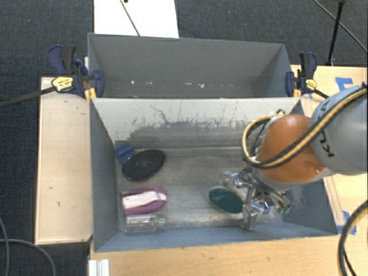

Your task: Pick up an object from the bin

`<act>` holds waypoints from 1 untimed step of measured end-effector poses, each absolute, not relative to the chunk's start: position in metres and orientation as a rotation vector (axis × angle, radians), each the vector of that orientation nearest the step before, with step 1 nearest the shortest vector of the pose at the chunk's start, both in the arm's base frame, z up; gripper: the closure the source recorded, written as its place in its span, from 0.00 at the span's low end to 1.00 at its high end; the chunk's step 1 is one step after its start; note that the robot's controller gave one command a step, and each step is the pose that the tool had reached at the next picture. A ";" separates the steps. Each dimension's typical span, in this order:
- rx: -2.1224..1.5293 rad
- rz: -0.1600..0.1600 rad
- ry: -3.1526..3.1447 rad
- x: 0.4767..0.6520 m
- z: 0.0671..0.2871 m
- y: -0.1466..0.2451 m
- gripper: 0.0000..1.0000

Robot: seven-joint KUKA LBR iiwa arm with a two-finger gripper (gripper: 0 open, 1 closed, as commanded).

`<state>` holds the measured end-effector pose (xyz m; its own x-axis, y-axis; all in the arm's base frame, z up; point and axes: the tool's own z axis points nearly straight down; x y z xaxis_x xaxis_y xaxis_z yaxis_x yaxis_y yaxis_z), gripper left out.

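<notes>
Where the arm reaches in over the right rim of the grey metal bin (190, 68), its orange wrist cover (287, 151), looped with black and yellow cables, hangs above the right half of the bin floor. Below it, the metal claw (251, 209) is down at the floor, close to the bin's front wall and right of the middle. Whether the claw is apart or together cannot be told from this angle, and nothing can be seen clamped in it.

A dark green oval object (224, 200) lies flat on the floor just beside the claw, on its left, at or very near touching it; this is the thing nearest the claw.

Well apart, in the left half of the bin, lie three more things. A dark oval brush with a blue handle (142, 163) sits toward the left wall. In the front left corner a pink-and-white packet (144, 200) lies just behind a clear plastic bottle (141, 223), which lies on its side along the front wall.
</notes>
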<state>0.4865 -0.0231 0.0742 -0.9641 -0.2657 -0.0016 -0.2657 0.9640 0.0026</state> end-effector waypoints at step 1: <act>-0.422 0.000 3.110 0.488 0.075 -0.027 1.00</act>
<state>0.4883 -0.0269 0.0753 -0.9639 -0.2662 -0.0034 -0.2662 0.9639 -0.0006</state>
